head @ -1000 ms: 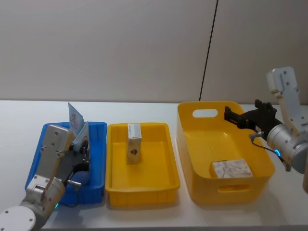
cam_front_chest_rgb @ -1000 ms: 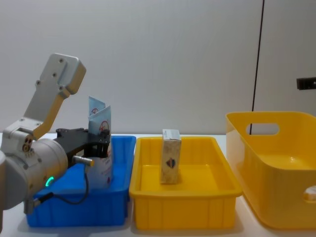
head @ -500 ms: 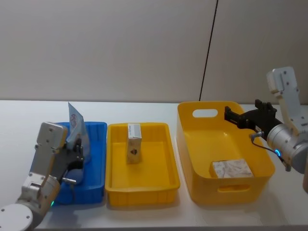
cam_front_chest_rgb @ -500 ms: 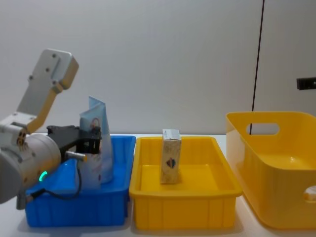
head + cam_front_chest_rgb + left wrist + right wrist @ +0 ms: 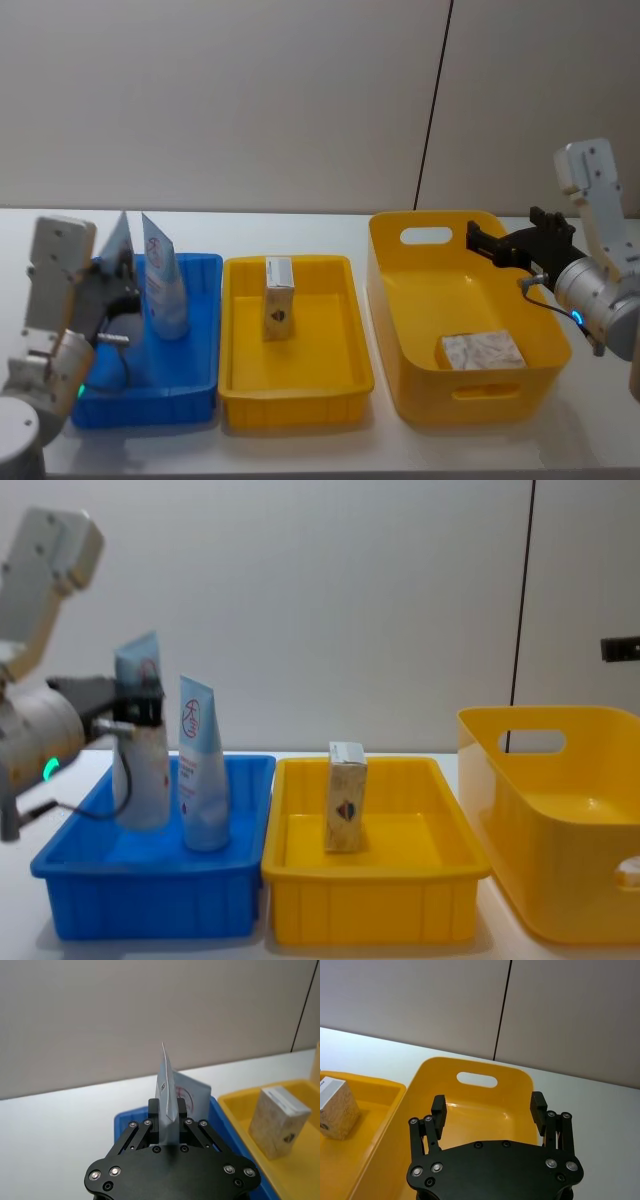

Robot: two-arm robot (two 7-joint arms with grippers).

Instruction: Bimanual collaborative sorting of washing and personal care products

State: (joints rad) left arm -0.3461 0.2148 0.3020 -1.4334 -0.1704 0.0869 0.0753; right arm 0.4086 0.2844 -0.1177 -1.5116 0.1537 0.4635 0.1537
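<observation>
With the left gripper [image 5: 135, 708], pinches a pale blue tube [image 5: 140, 780] by the blue bin's [image 5: 150, 895] left rim, just beside a second tube [image 5: 203, 780] standing upright. Farther in, shows a cream carton [image 5: 346, 798] upright mid yellow tray [image 5: 370, 915], free floor all round. Holds the right gripper [image 5: 487, 245] spread wide above the deep yellow bin's [image 5: 480, 398] far rim.

Four cameras, one table.
Head looks down from above, chest level and lower; both share the blue bin [image 5: 190, 360] and yellow tray [image 5: 310, 350]. Wrist cameras sit close behind the left gripper [image 5: 167, 1106] and right gripper [image 5: 488, 1101], facing forward.
</observation>
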